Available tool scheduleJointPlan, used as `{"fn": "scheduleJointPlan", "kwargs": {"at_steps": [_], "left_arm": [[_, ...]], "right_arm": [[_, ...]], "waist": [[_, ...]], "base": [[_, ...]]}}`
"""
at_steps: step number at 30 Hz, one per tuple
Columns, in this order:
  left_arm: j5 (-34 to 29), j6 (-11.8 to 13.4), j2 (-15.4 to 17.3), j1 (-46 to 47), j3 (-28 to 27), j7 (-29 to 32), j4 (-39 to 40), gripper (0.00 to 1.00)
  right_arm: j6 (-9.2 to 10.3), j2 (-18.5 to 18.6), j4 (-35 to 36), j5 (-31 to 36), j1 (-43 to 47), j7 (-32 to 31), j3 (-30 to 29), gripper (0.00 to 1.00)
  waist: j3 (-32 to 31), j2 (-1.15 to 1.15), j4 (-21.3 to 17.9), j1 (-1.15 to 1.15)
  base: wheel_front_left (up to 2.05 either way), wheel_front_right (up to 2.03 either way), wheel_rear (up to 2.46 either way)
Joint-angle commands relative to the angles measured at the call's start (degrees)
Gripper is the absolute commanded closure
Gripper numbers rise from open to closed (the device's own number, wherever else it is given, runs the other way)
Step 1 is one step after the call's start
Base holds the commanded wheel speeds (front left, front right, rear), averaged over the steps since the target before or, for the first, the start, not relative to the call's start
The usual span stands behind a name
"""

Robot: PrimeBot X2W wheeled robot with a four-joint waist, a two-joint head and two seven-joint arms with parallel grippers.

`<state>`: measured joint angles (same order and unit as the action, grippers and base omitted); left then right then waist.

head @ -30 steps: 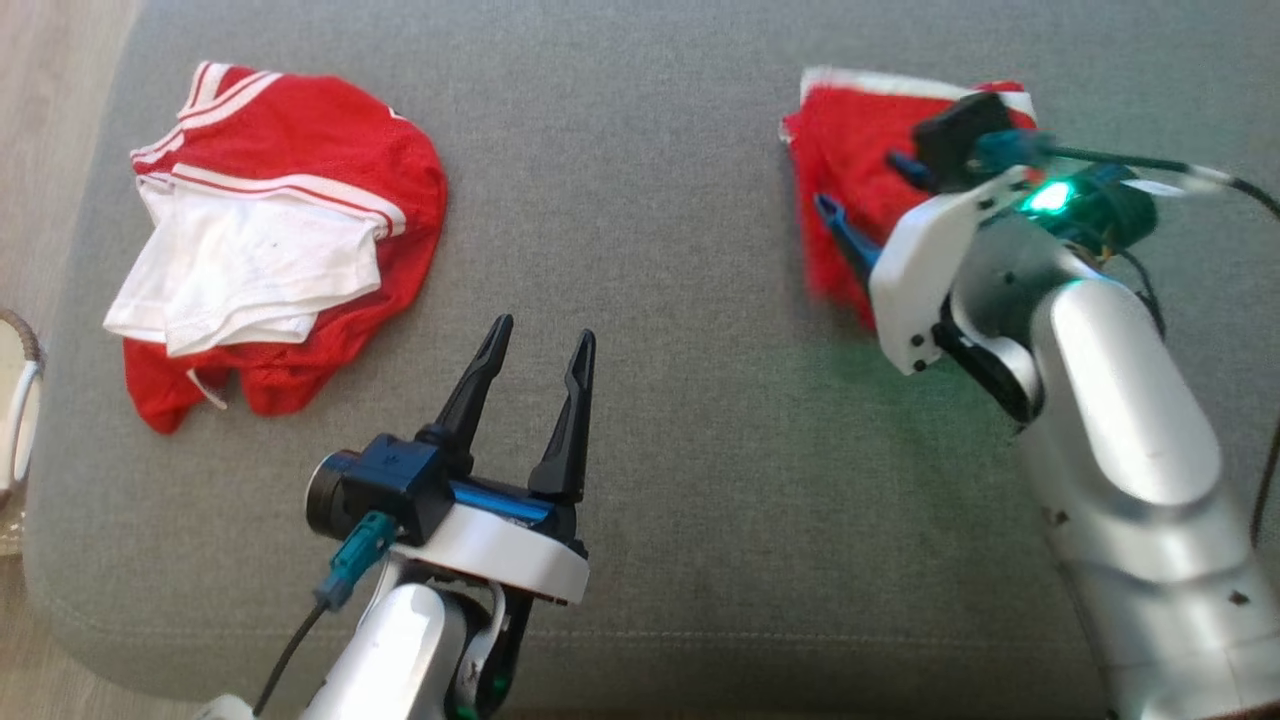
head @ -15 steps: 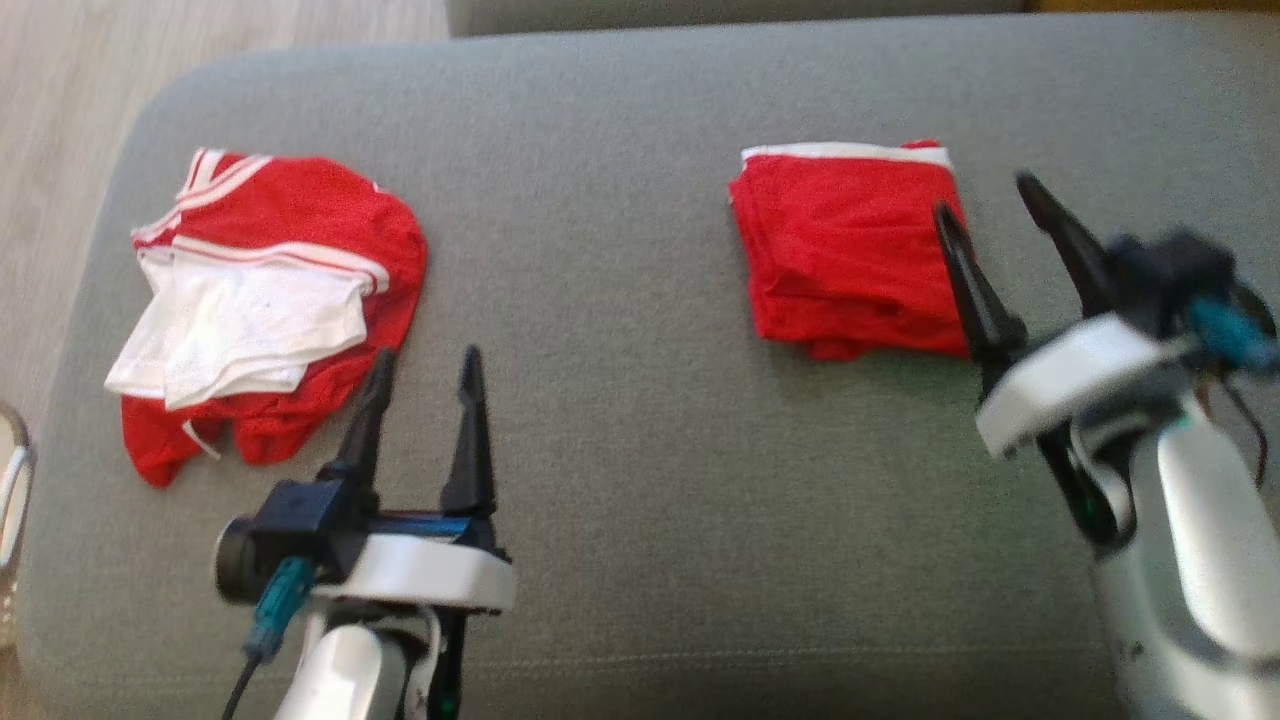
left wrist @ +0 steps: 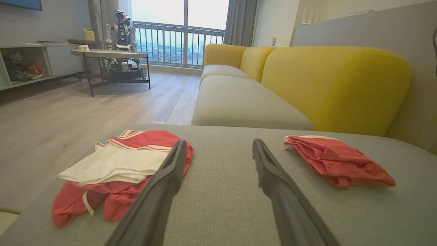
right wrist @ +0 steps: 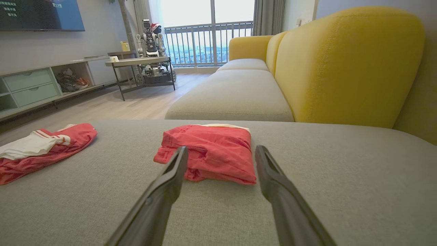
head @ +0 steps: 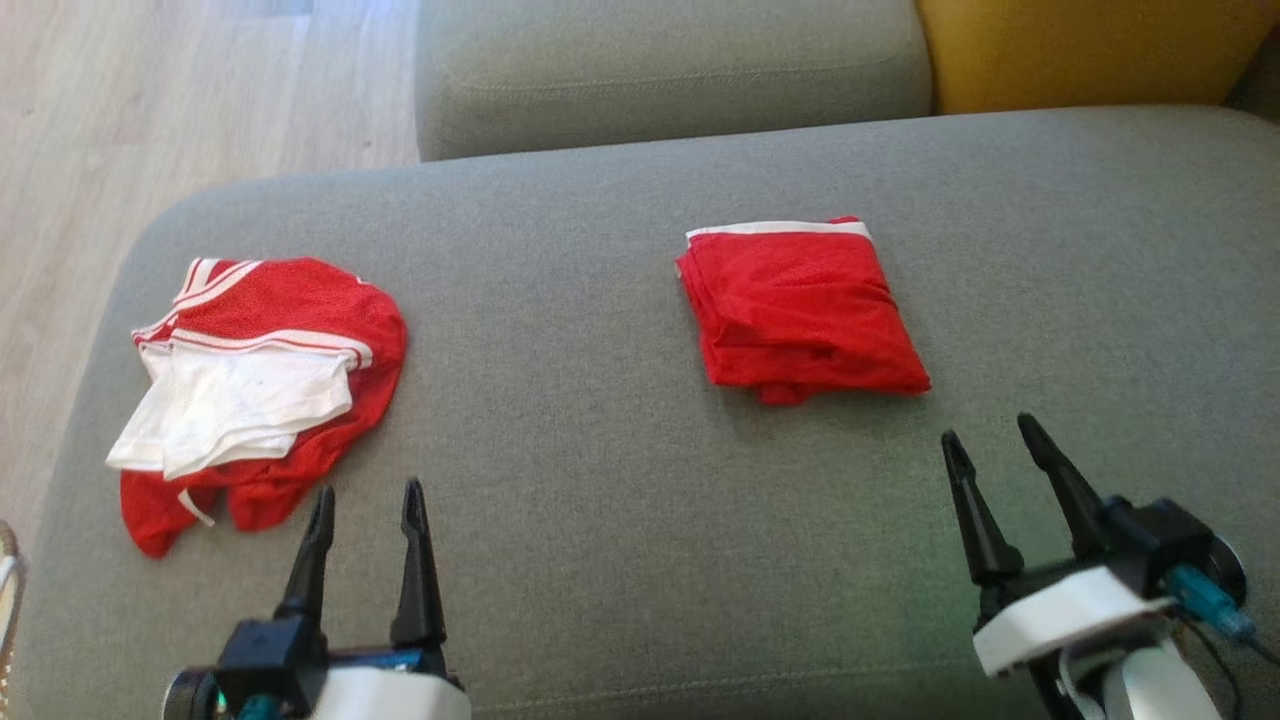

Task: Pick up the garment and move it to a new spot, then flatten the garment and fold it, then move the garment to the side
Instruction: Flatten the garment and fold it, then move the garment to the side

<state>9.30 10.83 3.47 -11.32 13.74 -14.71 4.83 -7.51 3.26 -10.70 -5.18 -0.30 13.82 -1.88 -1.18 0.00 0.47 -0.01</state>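
Note:
A red garment (head: 800, 305) with a white band along its far edge lies folded in a neat square on the grey seat cushion (head: 600, 450), right of centre. My right gripper (head: 987, 428) stands open just in front of it, fingers empty and apart from the cloth; in the right wrist view the folded garment (right wrist: 211, 150) lies just beyond the right gripper (right wrist: 221, 147). Near the cushion's front left, my left gripper (head: 367, 490) is open and empty. A crumpled red and white garment (head: 260, 370) lies to its far left.
Behind the cushion are a second grey seat (head: 670, 70) and a yellow backrest (head: 1090, 50). Wooden floor (head: 150, 100) lies past the cushion's left edge, with a basket rim (head: 8, 600) low at the left. The left wrist view shows a low table (left wrist: 109, 54) across the room.
The head camera has tilted up. My right gripper has drawn back from over the folded garment to the cushion's near side, leaving it lying there. The left arm has also pulled back.

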Motion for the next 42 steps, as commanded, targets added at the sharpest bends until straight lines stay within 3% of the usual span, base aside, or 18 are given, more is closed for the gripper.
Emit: {"fn": "scheduleJointPlan", "kwargs": {"at_steps": [1, 28, 34, 42], "left_arm": [[-0.7, -0.3, 0.1, 1.6, -2.2, -0.3, 2.3, 0.0], [-5.1, -3.2, -0.3, -1.4, -1.7, -0.3, 1.0, 0.0], [-5.6, -3.6, -0.4, -0.8, -0.2, -0.3, -0.1, 0.0], [-6.5, -4.8, -0.5, 3.6, 2.9, -0.3, -0.5, 0.0]], "right_arm": [[0.02, -0.2, 2.3, 0.3, -1.1, 0.8, 0.8, 0.0], [0.02, -0.4, 4.4, -2.5, 3.0, 1.2, -1.3, 0.0], [0.02, -0.4, -2.5, -5.0, -2.1, 0.9, -1.6, 0.0], [0.02, 0.7, -15.3, -10.3, -20.6, -5.2, -5.5, 0.0]], "waist": [[-0.4, 0.0, 0.0, 0.01], [-0.8, 0.0, 2.5, 0.01], [1.5, 0.0, 4.0, 0.01], [8.5, 0.0, 6.9, 0.01]], "base": [[0.0, 0.0, 0.0], [0.0, 0.0, 0.0], [0.0, 0.0, 0.0], [0.0, 0.0, 0.0]]}}
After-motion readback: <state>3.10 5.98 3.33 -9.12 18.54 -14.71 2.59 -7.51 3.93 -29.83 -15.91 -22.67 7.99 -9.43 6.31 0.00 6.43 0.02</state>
